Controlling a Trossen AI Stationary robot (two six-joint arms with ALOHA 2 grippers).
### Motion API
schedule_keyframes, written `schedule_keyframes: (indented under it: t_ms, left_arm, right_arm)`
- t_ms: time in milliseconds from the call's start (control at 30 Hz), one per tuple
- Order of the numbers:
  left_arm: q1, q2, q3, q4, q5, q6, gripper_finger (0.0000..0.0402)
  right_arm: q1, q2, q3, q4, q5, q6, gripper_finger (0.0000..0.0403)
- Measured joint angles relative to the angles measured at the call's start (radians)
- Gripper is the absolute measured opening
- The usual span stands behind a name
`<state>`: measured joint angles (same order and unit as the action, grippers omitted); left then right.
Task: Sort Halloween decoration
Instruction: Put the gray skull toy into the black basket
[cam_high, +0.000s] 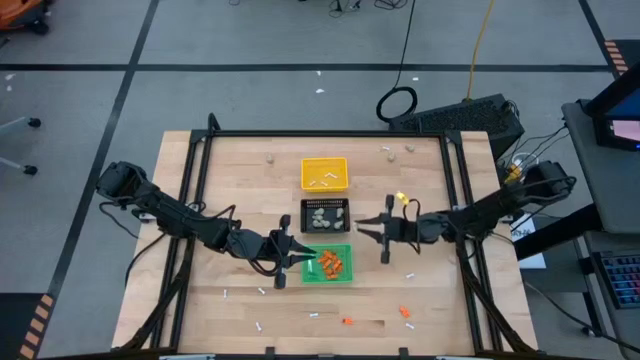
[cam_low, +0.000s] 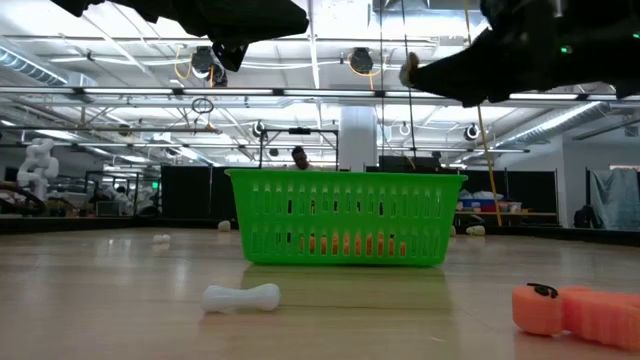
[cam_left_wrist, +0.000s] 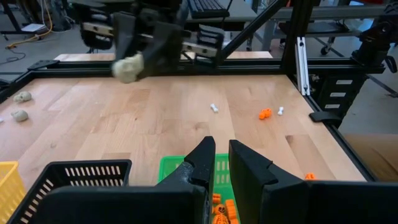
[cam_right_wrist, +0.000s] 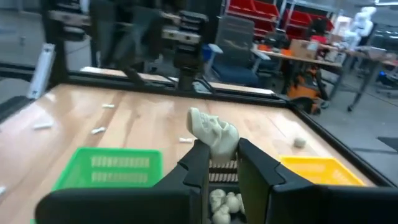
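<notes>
- High view: no brand, label or writing can be read. Three square trays stand in a column at the middle of the tabletop (cam_high: 230, 170): yellow tray (cam_high: 325, 174) holding thin white sticks (cam_high: 322, 182), black tray (cam_high: 326, 215) holding beige-grey lumps (cam_high: 322, 214), green tray (cam_high: 329, 264) holding orange bits (cam_high: 332, 264). Left claw (cam_high: 288, 258) sits just beside the green tray's left edge. Right claw (cam_high: 384, 231) sits to the right of the black tray, near its lower corner. Loose white sticks, orange bits and beige lumps lie scattered over the tabletop, mostly along the near edge and the far edge.
- Low view: no writing legible. The green tray (cam_low: 345, 215) shows orange bits through its slotted wall. One white stick (cam_low: 241, 297) lies in front of it; one orange bit (cam_low: 575, 308) lies at the right. Both arms hang dark overhead; a beige lump (cam_low: 409, 68) shows at the tip of one.
- Left wrist view: left claw (cam_left_wrist: 222, 163) nearly closed, a narrow gap between the fingers, nothing held, above the green tray (cam_left_wrist: 221, 177). The right claw (cam_left_wrist: 140, 59) appears opposite, carrying a beige lump (cam_left_wrist: 128, 67).
- Right wrist view: right claw (cam_right_wrist: 222, 155) clamped on a skull-shaped beige lump (cam_right_wrist: 213, 134), just beside the black tray (cam_right_wrist: 225, 183), between the green tray (cam_right_wrist: 115, 167) and the yellow tray (cam_right_wrist: 320, 169).
</notes>
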<state>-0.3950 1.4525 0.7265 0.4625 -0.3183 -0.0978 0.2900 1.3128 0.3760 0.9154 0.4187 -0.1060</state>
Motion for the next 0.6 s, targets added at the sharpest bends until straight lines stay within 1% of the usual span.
schedule_keyframes:
  t_ms: [100,233,333,400,500,600]
  left_arm:
    - [0.000,0.000,0.000,0.000,0.000,0.000,0.0047]
    - [0.000,0.000,0.000,0.000,0.000,0.000,0.0047]
    - [0.000,0.000,0.000,0.000,0.000,-0.001,0.0047]
    - [0.000,0.000,0.000,0.000,0.000,0.000,0.0047]
    - [0.000,0.000,0.000,0.000,0.000,0.000,0.0047]
    - [0.000,0.000,0.000,0.000,0.000,0.000,0.0047]
  right_arm:
    - [-0.040,0.000,0.062,-0.109,-0.002,0.003,0.0045]
    - [-0.093,0.000,0.155,-0.291,-0.004,0.057,0.0045]
    - [-0.124,0.000,0.191,-0.391,-0.004,0.095,0.0045]
    - [-0.141,0.001,0.198,-0.409,-0.016,0.129,0.0045]
    - [-0.167,0.001,0.201,-0.413,-0.074,0.195,0.0045]
    - [-0.175,0.019,0.201,-0.417,-0.105,0.237,0.0045]
